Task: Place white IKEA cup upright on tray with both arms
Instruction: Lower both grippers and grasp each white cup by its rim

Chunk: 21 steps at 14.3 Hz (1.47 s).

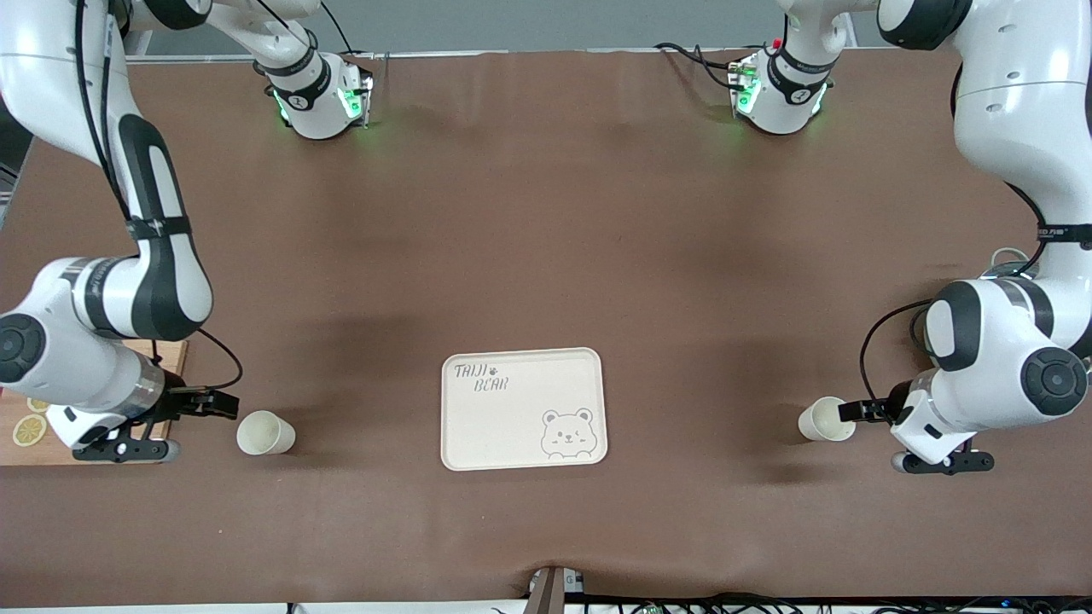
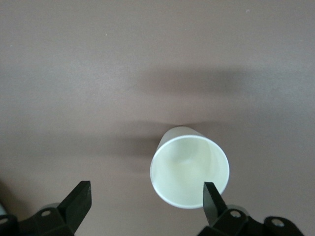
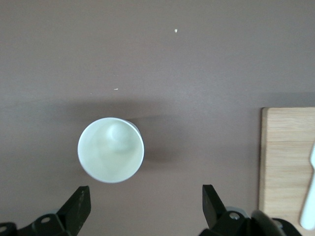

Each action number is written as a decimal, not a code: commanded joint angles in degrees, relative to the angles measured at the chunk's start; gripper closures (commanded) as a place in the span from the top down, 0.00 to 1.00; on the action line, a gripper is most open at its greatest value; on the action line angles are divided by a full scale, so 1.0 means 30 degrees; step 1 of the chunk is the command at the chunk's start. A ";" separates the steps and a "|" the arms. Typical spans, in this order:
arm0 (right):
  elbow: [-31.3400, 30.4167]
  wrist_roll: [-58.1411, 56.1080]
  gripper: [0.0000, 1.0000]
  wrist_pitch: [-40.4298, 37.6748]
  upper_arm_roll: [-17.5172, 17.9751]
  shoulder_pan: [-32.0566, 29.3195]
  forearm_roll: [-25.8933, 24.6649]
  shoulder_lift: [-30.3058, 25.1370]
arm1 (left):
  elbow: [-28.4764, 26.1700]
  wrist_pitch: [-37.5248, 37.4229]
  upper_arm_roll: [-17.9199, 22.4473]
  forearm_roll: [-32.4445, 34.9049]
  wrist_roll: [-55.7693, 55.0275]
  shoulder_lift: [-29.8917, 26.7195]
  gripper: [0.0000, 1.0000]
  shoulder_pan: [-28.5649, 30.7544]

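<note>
The cream-white tray [image 1: 478,426], printed "TAIJI BEAR" with a bear face, lies empty in the middle of the table. Two white cups stand mouth up on the brown cloth. One cup [image 1: 265,432] is toward the right arm's end, and my right gripper [image 1: 223,403] is open just beside it. In the right wrist view this cup [image 3: 110,150] sits just ahead of the open gripper [image 3: 146,194], off toward one finger. The other cup [image 1: 826,419] is toward the left arm's end, with my left gripper [image 1: 853,411] open beside it. In the left wrist view one finger [image 2: 212,196] overlaps that cup's [image 2: 189,169] rim.
A wooden cutting board [image 1: 26,431] with lemon slices lies under the right arm's wrist at the table's end. It also shows in the right wrist view [image 3: 288,162], with a white object on it. Both arm bases stand along the table edge farthest from the front camera.
</note>
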 commanded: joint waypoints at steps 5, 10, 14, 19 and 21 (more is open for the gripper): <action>0.0499 0.0176 1.00 0.1286 -0.0019 0.0069 0.0309 0.1290 | -0.0684 0.2595 -0.0075 0.0429 0.0307 0.1274 1.00 -0.0004; 0.0499 0.0176 1.00 0.2722 -0.0019 0.0069 0.0280 0.2080 | -0.1829 0.4298 -0.0075 0.0195 0.0249 0.1363 0.67 0.0055; 0.0499 0.0176 1.00 0.3804 0.0010 0.0069 0.0309 0.2929 | -0.1771 0.4327 -0.0075 0.0136 0.0103 0.1363 0.23 0.0114; 0.0470 0.0147 1.00 0.4187 -0.0019 0.0069 0.0338 0.3224 | -0.1625 0.4327 -0.0162 0.0165 -0.0219 0.1099 0.00 -0.0003; 0.0470 0.0147 1.00 0.4187 0.0010 0.0098 0.0338 0.3254 | -0.1246 0.4298 -0.0192 0.0194 -0.0395 0.0836 0.00 -0.0120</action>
